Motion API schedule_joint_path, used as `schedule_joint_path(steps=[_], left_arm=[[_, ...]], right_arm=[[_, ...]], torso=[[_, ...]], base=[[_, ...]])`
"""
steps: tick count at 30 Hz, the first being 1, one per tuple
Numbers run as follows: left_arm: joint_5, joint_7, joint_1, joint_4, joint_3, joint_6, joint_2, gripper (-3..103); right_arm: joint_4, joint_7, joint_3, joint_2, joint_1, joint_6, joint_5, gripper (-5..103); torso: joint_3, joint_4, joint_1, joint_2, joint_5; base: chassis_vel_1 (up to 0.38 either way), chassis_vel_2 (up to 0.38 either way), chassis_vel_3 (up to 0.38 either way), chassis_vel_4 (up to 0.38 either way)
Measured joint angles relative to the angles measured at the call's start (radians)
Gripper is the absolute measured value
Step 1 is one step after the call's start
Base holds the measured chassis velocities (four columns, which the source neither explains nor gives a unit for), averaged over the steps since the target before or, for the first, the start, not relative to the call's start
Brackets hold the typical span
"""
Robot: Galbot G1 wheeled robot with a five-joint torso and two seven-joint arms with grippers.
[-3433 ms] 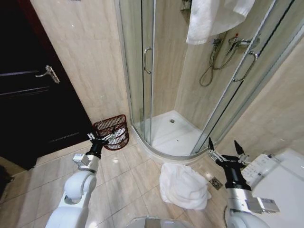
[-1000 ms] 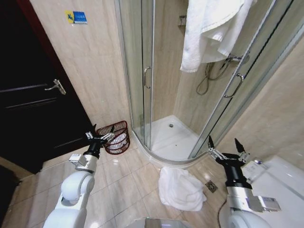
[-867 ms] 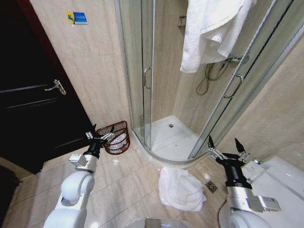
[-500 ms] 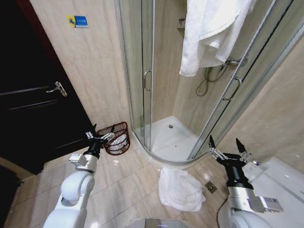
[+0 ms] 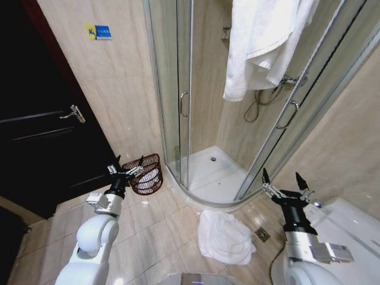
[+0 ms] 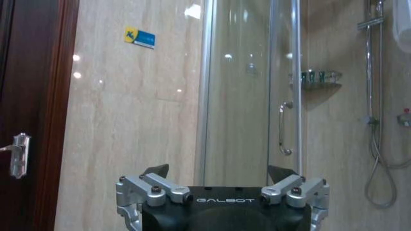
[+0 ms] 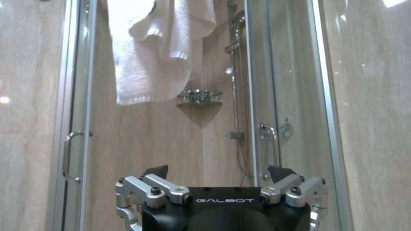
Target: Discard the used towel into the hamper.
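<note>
Your left end effector hovers spread and empty just beside the hamper, which stands on the floor by the shower door. Your right end effector, also spread, hangs above the floor near the crumpled white towel.

White towel hangs over shower door; right hand spread.

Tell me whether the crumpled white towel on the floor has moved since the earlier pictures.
No. The crumpled white towel lies on the tiles beside the small floor drain, just outside the curved shower threshold, as before; only the camera view shifted.
</note>
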Motion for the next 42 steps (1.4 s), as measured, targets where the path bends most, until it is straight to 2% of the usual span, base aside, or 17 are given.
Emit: schedule_joint_path(steps=[3,6,8,9,11,13,14,15,17,20,21,23,27,31,34,37,42], left_arm=[[0.001,-0.001,0.000,0.012,0.002,-0.012,0.000,100],[0.002,-0.002,0.005,0.025,0.004,-0.038,-0.002,100],[0.002,-0.002,0.007,0.026,0.004,-0.042,-0.002,100],[0.001,-0.001,0.015,0.033,0.007,-0.063,-0.003,100],[0.002,-0.001,0.016,0.039,0.011,-0.073,-0.003,100],[0.005,0.000,0.010,0.058,0.027,-0.086,-0.003,100],[0.012,0.000,0.004,0.070,0.038,-0.089,-0.003,100],[0.012,0.000,0.004,0.070,0.038,-0.089,-0.003,100],[0.043,0.000,-0.019,0.113,0.072,-0.097,-0.002,100],[0.059,0.001,-0.032,0.136,0.090,-0.097,0.001,100],[0.072,0.002,-0.047,0.160,0.105,-0.096,0.004,100],[0.075,0.003,-0.050,0.168,0.108,-0.095,0.004,100],[0.098,0.003,-0.045,0.198,0.116,-0.099,0.000,100],[0.109,0.003,-0.044,0.207,0.128,-0.103,-0.003,100],[0.117,0.003,-0.052,0.217,0.156,-0.113,-0.004,100],[0.133,0.005,-0.067,0.226,0.178,-0.116,-0.007,100],[0.138,0.012,-0.072,0.226,0.183,-0.116,-0.009,100]], right_arm=[[0.000,0.011,0.008,-0.025,0.036,-0.029,0.022,100],[0.000,0.050,0.024,-0.108,0.127,-0.082,0.092,100],[0.000,0.058,0.027,-0.128,0.144,-0.088,0.106,100],[0.000,0.083,0.039,-0.199,0.201,-0.102,0.155,100],[-0.002,0.092,0.046,-0.236,0.224,-0.106,0.178,100],[-0.024,0.118,0.054,-0.337,0.278,-0.105,0.238,100],[-0.043,0.130,0.053,-0.386,0.305,-0.093,0.267,100],[-0.043,0.130,0.053,-0.386,0.305,-0.093,0.267,100],[-0.100,0.143,0.049,-0.502,0.389,-0.049,0.323,100],[-0.123,0.156,0.046,-0.556,0.448,-0.039,0.355,100],[-0.152,0.179,0.028,-0.629,0.549,-0.046,0.414,100],[-0.170,0.184,0.013,-0.662,0.603,-0.061,0.440,100],[-0.342,0.154,-0.109,-0.796,0.888,-0.114,0.481,100],[-0.399,0.154,-0.151,-0.839,1.012,-0.128,0.515,100],[-0.431,0.163,-0.195,-0.891,1.139,-0.171,0.577,100],[-0.473,0.179,-0.284,-0.940,1.303,-0.187,0.634,100],[-0.515,0.201,-0.414,-0.966,1.498,-0.200,0.695,100]], torso=[[0.000,0.0000,0.000,0.001,0.0000],[0.000,0.0000,0.000,0.000,0.0001],[0.000,0.0000,0.000,0.000,0.0002],[-0.001,0.0001,0.000,-0.002,0.0003],[-0.001,0.0002,-0.001,-0.002,0.0001],[-0.002,0.0002,-0.002,-0.004,0.0000],[-0.002,0.0001,-0.002,-0.004,0.0004],[-0.002,0.0001,-0.002,-0.004,0.0004],[-0.003,0.0001,-0.003,-0.006,0.0003],[-0.003,0.0000,-0.003,-0.007,0.0004],[-0.004,-0.0001,-0.003,-0.008,0.0005],[-0.004,-0.0001,-0.003,-0.008,0.0003],[-0.005,0.0002,-0.004,-0.010,0.0007],[-0.005,0.0006,-0.004,-0.010,0.0000],[-0.006,0.0002,-0.005,-0.011,-0.0002],[-0.006,-0.0002,-0.005,-0.012,0.0004],[-0.007,-0.0001,-0.006,-0.012,-0.0004]], base=[[0.000,0.000,0.000,0.000],[0.000,0.000,0.000,0.000],[0.000,0.000,0.000,0.000],[0.000,0.000,0.000,0.000],[0.000,0.000,0.000,0.000],[0.000,0.000,0.000,0.000],[0.000,0.000,0.000,0.000],[0.000,0.000,0.000,0.000],[0.000,0.000,0.000,0.000],[0.000,0.000,0.000,0.000],[0.000,0.000,0.000,0.000],[0.000,0.000,0.000,0.000],[0.000,0.000,0.000,0.000],[0.000,0.000,0.000,0.000],[0.000,0.000,0.000,0.000],[0.000,0.000,0.000,0.000],[0.000,0.000,0.000,0.000]])
